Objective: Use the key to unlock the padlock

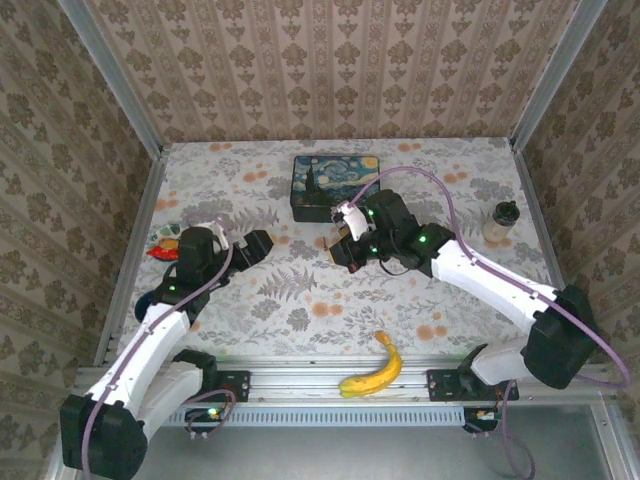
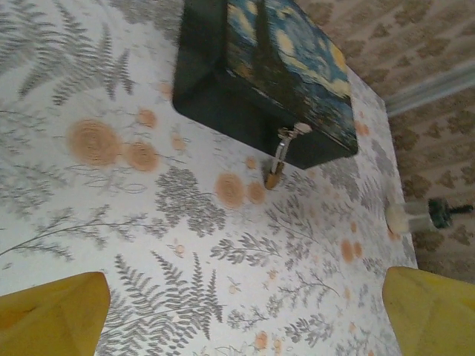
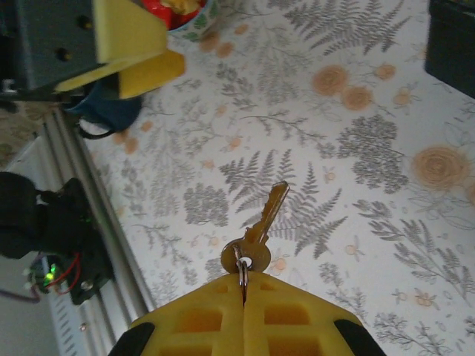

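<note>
The tiny brass padlock (image 2: pixel 274 176) hangs by its thin silvery shackle from the front clasp of the starry-night tin (image 2: pixel 267 67), its body resting on the table. My left gripper (image 2: pixel 245 326) is open, its yellow fingers (image 2: pixel 52 319) spread wide over bare tablecloth well short of the padlock. My right gripper (image 3: pixel 243 297) is shut on the ring of the brass key (image 3: pixel 261 219), which sticks out past the fingertips above the cloth. From above, the left gripper (image 1: pixel 262 244) and right gripper (image 1: pixel 338 250) face each other in front of the tin (image 1: pixel 335 185).
A banana (image 1: pixel 375 368) lies near the front rail. A small bottle (image 1: pixel 503 220) stands at the right. A bowl of red things (image 1: pixel 165 247) and a dark blue cup (image 3: pixel 111 111) sit at the left beside the left arm.
</note>
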`<state>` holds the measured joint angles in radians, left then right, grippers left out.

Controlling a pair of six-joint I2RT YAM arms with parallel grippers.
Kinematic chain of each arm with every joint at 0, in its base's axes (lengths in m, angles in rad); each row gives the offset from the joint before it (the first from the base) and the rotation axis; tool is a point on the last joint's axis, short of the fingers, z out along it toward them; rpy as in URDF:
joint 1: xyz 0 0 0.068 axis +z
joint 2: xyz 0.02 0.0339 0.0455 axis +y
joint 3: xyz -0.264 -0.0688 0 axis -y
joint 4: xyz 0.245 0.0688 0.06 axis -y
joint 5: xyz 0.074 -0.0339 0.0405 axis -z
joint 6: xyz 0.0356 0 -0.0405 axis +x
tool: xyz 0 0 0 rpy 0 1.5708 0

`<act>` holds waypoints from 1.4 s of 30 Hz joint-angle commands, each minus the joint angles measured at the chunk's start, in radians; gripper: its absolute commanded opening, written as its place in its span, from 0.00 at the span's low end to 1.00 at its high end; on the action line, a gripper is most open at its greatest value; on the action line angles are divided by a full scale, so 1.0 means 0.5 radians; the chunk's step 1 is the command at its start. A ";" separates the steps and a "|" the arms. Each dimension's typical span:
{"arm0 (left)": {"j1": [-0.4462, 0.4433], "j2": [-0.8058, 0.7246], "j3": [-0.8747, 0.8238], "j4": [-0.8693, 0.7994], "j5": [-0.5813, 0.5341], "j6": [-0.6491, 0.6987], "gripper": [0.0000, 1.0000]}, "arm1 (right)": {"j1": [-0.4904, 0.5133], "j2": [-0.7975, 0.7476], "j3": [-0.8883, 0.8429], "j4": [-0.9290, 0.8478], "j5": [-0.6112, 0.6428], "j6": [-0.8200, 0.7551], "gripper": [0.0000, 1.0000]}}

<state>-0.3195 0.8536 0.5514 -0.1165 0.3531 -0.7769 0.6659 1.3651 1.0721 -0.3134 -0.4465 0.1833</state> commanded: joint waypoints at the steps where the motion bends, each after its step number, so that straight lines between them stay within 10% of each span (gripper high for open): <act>1: -0.110 0.016 0.097 0.132 0.104 0.075 0.93 | 0.014 -0.094 -0.013 -0.028 -0.095 -0.064 0.00; 16: -0.576 0.503 0.556 0.254 0.545 0.155 0.65 | 0.143 -0.151 -0.003 -0.178 0.236 -0.228 0.00; 42: -0.637 0.743 0.625 0.177 0.653 0.188 0.24 | 0.172 -0.150 -0.001 -0.164 0.295 -0.216 0.00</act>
<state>-0.6338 1.2144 0.8452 -0.0219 0.6525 -0.6987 0.7452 1.3067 1.0718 -0.3851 -0.3168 0.0814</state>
